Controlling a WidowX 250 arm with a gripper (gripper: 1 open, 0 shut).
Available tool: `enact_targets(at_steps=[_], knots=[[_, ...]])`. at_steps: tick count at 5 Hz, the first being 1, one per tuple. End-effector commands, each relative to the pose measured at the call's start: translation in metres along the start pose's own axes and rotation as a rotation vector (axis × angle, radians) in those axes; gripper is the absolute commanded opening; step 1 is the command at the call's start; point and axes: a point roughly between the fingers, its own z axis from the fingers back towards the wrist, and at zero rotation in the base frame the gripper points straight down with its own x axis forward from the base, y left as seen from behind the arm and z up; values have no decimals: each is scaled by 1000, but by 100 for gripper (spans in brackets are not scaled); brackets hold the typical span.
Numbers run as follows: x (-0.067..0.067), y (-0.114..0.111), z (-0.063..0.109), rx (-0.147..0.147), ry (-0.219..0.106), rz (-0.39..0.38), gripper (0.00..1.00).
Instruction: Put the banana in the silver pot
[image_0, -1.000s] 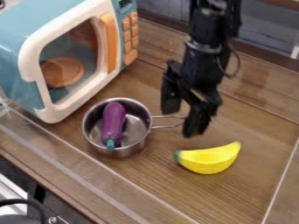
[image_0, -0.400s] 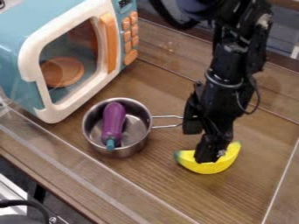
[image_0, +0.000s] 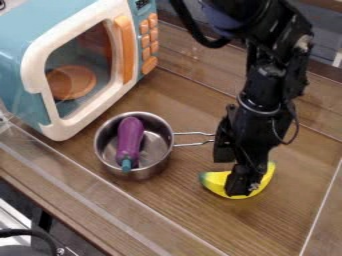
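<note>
While your single claw (image_0: 242, 172) reaches down over the right side of the worktop (image_0: 160, 212), its fingers stand apart, open, with the one toy banana (image_0: 214, 180) beneath and partly hidden behind them; you cannot tell from this view whether they touch it. You have one banana in all, yellow with a greenish tip, lying directly on the wood-grain worktop, outside the pot and well apart from the microwave. You have one silver pot (image_0: 107, 163), a small round metal saucepan to the left of the banana in the view, with one thin wire handle (image_0: 191, 134) sticking out towards the claw. In that saucepan you have one purple toy eggplant (image_0: 130, 138), its teal end low and its body leaning on the inner wall. You also have one toy microwave (image_0: 32, 60), light blue with a white-framed opening, and one orange bowl (image_0: 72, 81) inside it. On its light blue side strip you can see several small orange buttons (image_0: 147, 40), too small to count surely. As for brands, labels and writing, you can read none on the microwave, the saucepan or the dark arm
</note>
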Motion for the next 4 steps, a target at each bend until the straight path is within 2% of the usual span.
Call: enact_targets(at_steps=[1,4], knots=[[4,1,4,19,-25,-6,100],[6,2,0,8,-36,20,100]])
